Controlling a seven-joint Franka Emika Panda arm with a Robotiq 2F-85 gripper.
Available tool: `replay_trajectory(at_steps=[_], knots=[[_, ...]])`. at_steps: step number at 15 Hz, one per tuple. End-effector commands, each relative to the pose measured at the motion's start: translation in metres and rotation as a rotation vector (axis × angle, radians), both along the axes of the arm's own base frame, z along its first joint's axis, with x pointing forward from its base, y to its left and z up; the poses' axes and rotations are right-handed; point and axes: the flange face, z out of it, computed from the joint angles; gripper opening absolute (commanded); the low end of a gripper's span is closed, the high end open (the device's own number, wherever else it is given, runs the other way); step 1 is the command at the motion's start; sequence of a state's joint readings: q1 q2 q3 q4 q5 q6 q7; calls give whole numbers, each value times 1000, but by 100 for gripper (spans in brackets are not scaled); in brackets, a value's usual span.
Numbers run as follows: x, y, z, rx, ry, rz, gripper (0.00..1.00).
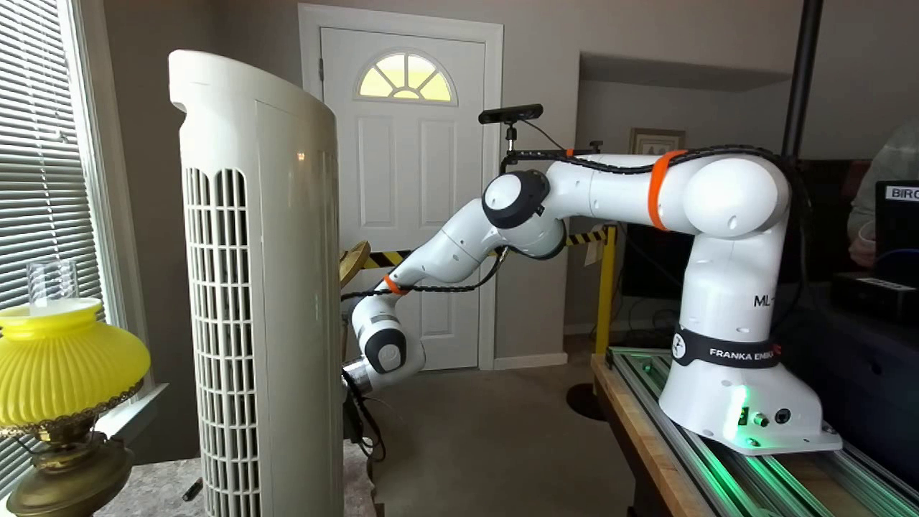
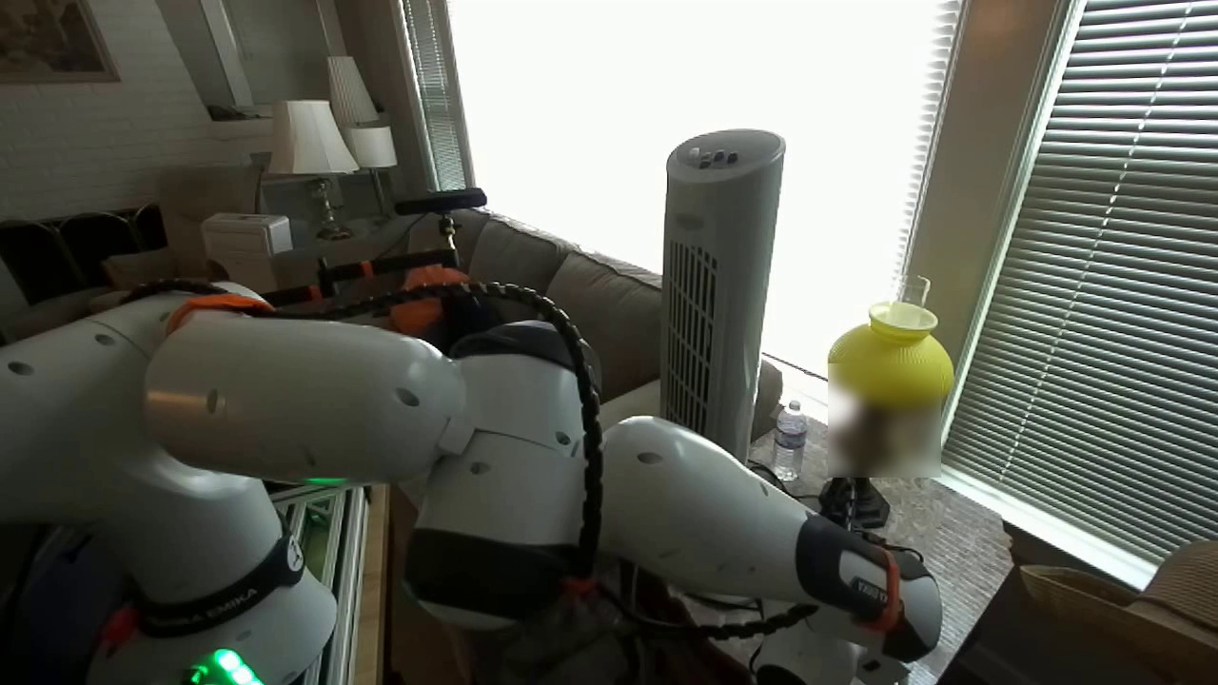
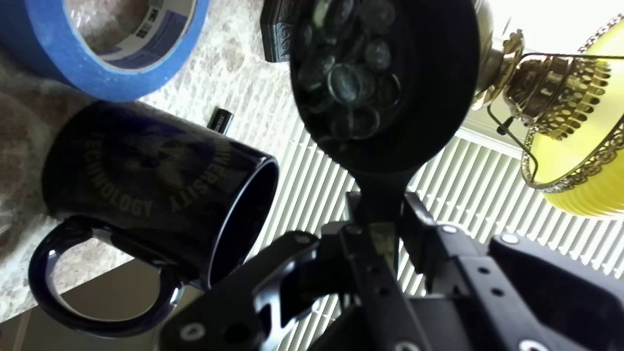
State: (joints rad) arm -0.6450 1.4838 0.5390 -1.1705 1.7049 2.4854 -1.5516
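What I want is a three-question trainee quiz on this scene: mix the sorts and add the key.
1. Open: what does the gripper hold, and what lies in it?
2. True or false: the battery is inside the mug.
3. Multiple choice: which word shows on the mug? (a) COLLEGE (b) UNIVERSITY (c) KITCHEN

Key
1. A black scoop, with clear pieces in its bowl.
2. False; it lies on the table beside the mug.
3. b

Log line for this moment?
tool: closed on black ladle | load: clear rounded pieces | nearby: dark mug, blue tape roll, lamp
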Motion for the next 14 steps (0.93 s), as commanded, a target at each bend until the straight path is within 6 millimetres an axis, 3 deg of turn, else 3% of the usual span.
replay_trajectory(at_steps=[1,2,3,14], knots=[[0,0,0,0,0,0,23],[0,0,0,0,0,0,23],[0,1,0,2,-8,0,6],[-5,-3,-4,-18,-148,-23,6]])
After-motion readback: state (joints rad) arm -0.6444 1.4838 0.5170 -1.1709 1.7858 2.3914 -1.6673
